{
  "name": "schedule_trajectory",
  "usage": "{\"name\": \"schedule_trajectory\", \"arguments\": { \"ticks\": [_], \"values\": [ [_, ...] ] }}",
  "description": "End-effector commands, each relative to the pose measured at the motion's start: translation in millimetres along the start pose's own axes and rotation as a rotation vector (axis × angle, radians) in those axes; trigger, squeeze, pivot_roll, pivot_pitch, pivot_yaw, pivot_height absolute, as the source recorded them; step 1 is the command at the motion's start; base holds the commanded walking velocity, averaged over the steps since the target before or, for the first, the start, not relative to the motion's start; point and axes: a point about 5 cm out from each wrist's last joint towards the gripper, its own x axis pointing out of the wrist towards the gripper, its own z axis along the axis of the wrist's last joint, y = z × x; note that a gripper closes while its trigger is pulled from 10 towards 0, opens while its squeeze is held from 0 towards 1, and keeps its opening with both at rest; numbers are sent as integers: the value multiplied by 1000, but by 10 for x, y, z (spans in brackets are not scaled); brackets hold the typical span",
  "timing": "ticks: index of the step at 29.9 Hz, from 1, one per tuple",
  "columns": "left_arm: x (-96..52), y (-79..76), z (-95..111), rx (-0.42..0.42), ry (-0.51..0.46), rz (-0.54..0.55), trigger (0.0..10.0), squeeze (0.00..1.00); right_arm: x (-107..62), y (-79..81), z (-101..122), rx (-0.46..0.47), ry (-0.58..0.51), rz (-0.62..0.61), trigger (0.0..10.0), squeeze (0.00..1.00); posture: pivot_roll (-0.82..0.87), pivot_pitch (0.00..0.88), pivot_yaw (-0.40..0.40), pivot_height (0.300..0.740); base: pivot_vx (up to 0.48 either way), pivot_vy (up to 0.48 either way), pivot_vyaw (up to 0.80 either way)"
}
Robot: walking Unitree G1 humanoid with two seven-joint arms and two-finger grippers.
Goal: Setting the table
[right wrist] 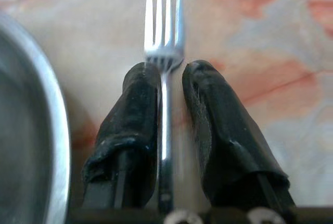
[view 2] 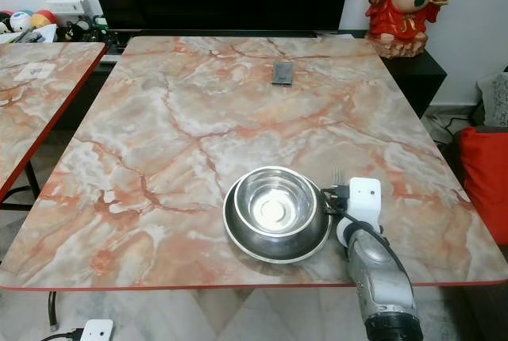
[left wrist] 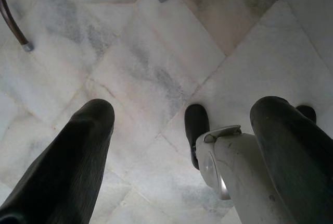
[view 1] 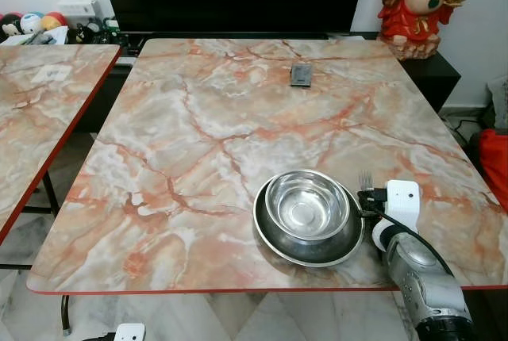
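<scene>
A steel bowl (view 1: pixel 305 206) sits inside a steel plate (view 1: pixel 264 230) near the front right of the marble table (view 1: pixel 198 143). A fork (right wrist: pixel 164 26) lies flat on the table just right of the plate, tines pointing away from me. My right gripper (right wrist: pixel 171 70) is low over the table with its fingers (right wrist: pixel 138 104) on either side of the fork's handle; one finger touches it and a gap shows at the other, so it stands open. My left gripper (left wrist: pixel 182 109) hangs open over the floor below the table's front edge (view 1: pixel 129 331).
A small dark flat object (view 1: pixel 301 75) lies at the table's far middle. A second marble table (view 1: pixel 40 111) stands to the left across a narrow gap. A red statue (view 1: pixel 417 4) stands on a dark cabinet at the back right, and a red cushion (view 1: pixel 496 162) is at the right.
</scene>
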Motion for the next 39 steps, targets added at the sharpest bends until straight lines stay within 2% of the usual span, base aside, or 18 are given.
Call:
{"name": "schedule_trajectory", "arguments": {
  "ticks": [1,11,13,14,15,17,21,24,31,35,39],
  "values": [
    [-18,9,-84,11,39,1,10000,0,14,-17,95,16,-52,-18,10000,0,-21,124,2,740,0,0,0],
    [-18,9,-83,10,38,3,10000,0,-19,-7,262,25,-181,-22,10000,0,-21,125,2,740,0,0,0],
    [-19,12,-81,9,35,5,10000,0,-77,16,401,22,-296,-23,10000,0,-22,125,3,740,0,0,0],
    [-19,12,-81,9,35,5,10000,0,-77,16,401,22,-296,-23,10000,0,-22,125,3,740,0,0,0],
    [-19,13,-80,7,33,6,10000,0,-134,15,496,33,-376,-33,10000,0,-22,124,2,740,0,0,0],
    [-19,14,-79,5,31,8,10000,0,-213,1,581,45,-457,-49,10000,0,-22,124,2,740,0,0,0],
    [-20,18,-79,6,29,12,10000,0,-348,-23,613,16,-530,-58,10000,0,-26,119,3,740,0,0,0],
    [-20,26,-76,9,30,14,10000,0,-420,-30,632,25,-562,-55,10000,0,-31,116,6,740,0,0,0],
    [-20,32,-76,5,34,18,10000,0,-407,12,695,47,-583,-57,10000,0,-19,104,12,740,0,0,0],
    [-19,37,-80,-2,39,27,10000,0,-414,95,751,21,-617,-24,10000,0,-17,103,12,740,0,0,0],
    [-17,38,-77,-6,41,31,10000,0,-429,204,790,-30,-645,38,10000,0,-8,101,10,740,0,271,800]
  ]
}}
